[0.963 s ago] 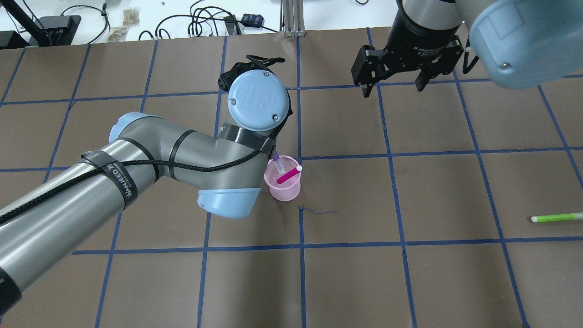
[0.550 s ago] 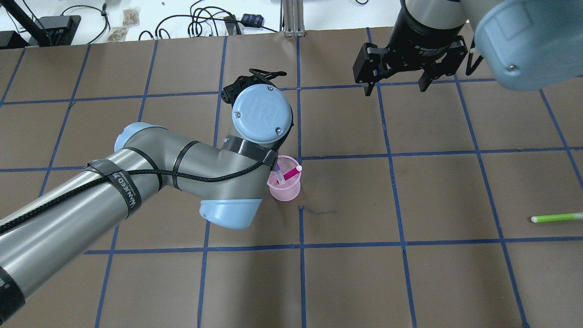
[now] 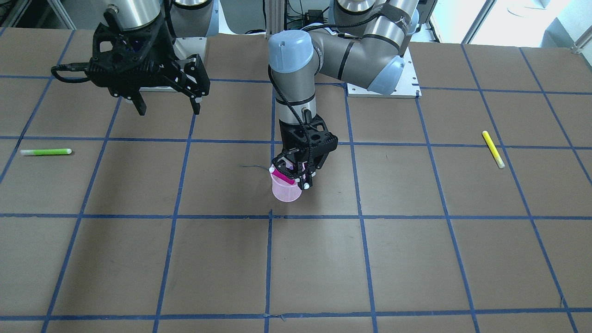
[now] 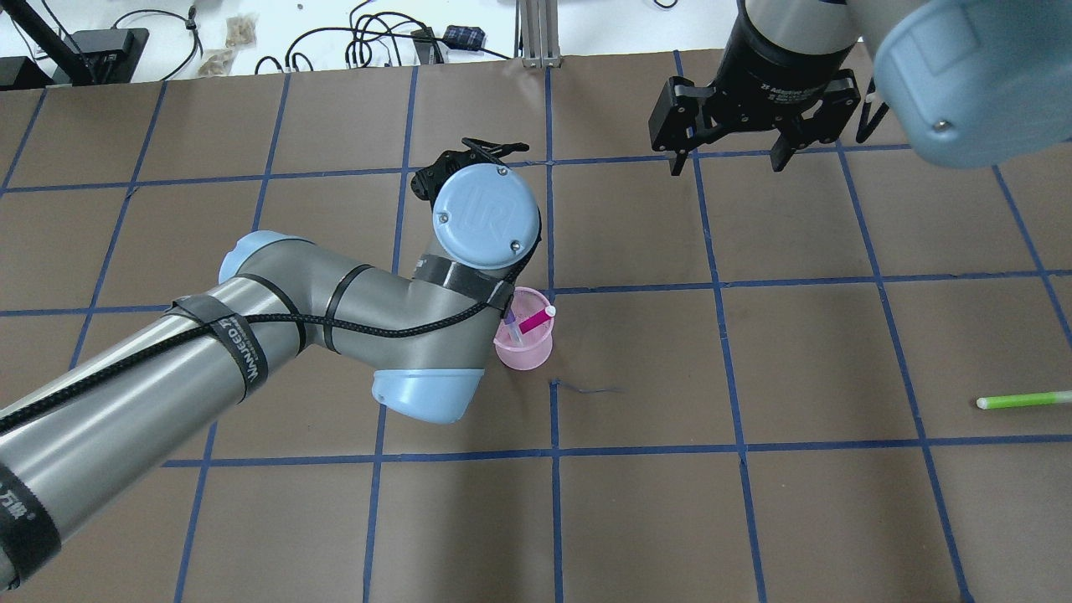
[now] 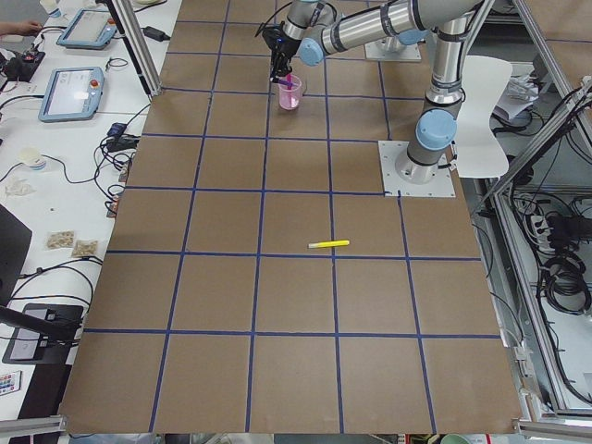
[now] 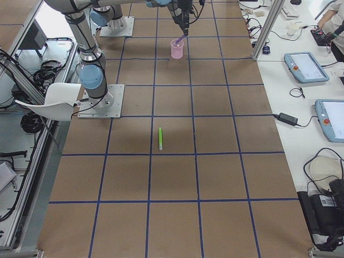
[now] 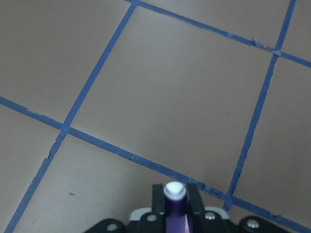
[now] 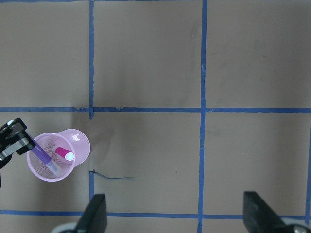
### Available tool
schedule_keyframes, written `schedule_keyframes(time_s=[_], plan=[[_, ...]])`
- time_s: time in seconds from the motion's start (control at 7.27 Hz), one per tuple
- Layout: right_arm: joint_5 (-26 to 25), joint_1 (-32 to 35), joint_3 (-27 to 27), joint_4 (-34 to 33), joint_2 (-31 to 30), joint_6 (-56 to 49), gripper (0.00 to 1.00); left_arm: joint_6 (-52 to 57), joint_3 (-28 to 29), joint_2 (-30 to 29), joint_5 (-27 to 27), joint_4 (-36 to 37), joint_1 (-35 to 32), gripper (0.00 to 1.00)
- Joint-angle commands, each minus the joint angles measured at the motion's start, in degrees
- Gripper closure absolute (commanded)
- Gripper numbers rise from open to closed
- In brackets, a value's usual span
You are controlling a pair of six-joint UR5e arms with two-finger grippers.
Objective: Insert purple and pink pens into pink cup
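The pink cup is one small, translucent, tapered tumbler. In the right wrist view its wall looks finely meshed. It stands upright on the matte brown tabletop, which is crossed by a grid of blue tape lines, and sits beside one of the grid crossings.

There are four slim round pens, each with a pale end. The pink pen leans inside the cup with its white cap over the rim. The purple pen points steeply down into the cup, with its pale lower end inside. The left pincer, black and angular, is clenched on the purple pen's upper part, just over the rim. A green pen and a yellow pen lie flat, well apart at opposite ends of the tabletop.

The right pincer hangs over the tabletop away from the cup. It is released, with its two black fingers spread wide and nothing between them.
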Motion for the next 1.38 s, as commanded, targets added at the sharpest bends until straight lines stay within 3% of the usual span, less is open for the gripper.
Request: schedule_keyframes(time_s=[0.0,0.14,0.28,0.69,0.96,1.24], plan=[[-0.45,-1.89,-0.07,-0.06,0.01,-0.66,0.0,0.0,0.39,-0.3,-0.09,0.04,-0.01,0.68],[-0.28,-3.03,0.02,0.54,-0.16,-0.58,0.0,0.08,0.57,-0.39,-0.08,0.04,-0.01,0.14],[-0.28,-3.22,0.02,0.46,-0.16,-0.58,0.0,0.0,0.75,-0.56,0.0,0.04,-0.01,0.0],[-0.28,-3.22,0.02,0.46,-0.16,-0.67,0.0,1.66,5.2,1.09,-0.44,0.06,1.3,0.0],[-0.19,-3.13,0.02,0.46,-0.25,-0.58,0.0,10.67,14.41,2.33,-7.69,-18.49,7.25,0.0],[-0.19,-3.13,0.02,0.55,-0.25,-0.58,0.0,20.84,21.11,4.61,-7.99,-35.04,14.46,0.0]])
